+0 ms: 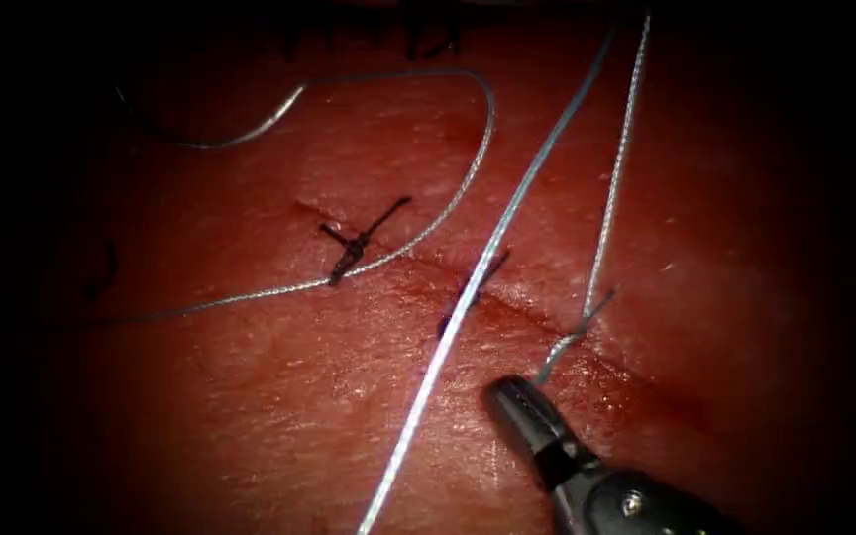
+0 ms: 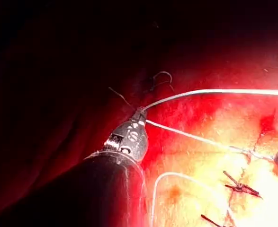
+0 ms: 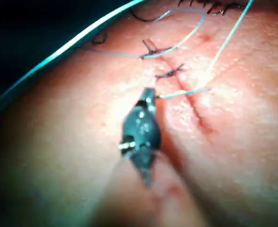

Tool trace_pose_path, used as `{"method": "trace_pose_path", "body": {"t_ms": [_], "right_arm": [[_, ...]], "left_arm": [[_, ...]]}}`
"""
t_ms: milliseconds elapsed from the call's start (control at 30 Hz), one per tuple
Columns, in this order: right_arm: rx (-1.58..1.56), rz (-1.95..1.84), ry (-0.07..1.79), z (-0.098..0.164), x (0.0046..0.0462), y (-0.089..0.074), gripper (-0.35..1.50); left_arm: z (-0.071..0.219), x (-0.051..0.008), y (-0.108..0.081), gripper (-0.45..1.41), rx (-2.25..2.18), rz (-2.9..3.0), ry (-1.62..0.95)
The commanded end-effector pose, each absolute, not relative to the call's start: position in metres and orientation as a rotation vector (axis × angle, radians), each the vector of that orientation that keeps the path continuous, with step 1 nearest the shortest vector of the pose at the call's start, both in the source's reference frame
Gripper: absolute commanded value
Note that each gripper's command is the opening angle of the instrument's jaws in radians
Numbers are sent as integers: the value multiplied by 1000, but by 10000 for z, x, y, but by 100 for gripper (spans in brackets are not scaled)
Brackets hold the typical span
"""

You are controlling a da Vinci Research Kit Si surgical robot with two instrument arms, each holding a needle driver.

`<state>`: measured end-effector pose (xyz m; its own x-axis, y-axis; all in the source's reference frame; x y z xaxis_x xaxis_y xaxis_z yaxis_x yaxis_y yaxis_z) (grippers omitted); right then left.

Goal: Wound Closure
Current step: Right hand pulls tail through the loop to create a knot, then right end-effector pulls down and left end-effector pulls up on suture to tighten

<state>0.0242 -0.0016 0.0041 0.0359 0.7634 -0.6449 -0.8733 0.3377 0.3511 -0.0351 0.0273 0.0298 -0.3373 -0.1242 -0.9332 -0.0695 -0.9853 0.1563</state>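
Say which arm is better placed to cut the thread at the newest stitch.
Right, probably. Only the right tool can cut, and it sits at the cut shut on the thread beside that knot. The left tool holds a thread strand farther off.

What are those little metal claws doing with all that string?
Two robot tools are sewing up a cut in a piece of pork belly, the tissue. The right tool has its jaws shut on a short end of thread right at the cut. The left tool has its jaws shut on thread too, away from the cut. Two dark finished stitches already hold the cut together further along.
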Motion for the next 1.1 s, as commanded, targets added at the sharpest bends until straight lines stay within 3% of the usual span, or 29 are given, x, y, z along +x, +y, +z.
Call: {"method": "trace_pose_path", "body": {"t_ms": [33, 1100], "right_arm": [[-151, 1263, 870, 49, 247, -27, -35], [-63, 1175, 792, 58, 270, -113, -35]], "left_arm": [[304, -357, 279, -45, 1786, -2526, -267], [386, -366, 332, -45, 1787, -2551, -404]]}}
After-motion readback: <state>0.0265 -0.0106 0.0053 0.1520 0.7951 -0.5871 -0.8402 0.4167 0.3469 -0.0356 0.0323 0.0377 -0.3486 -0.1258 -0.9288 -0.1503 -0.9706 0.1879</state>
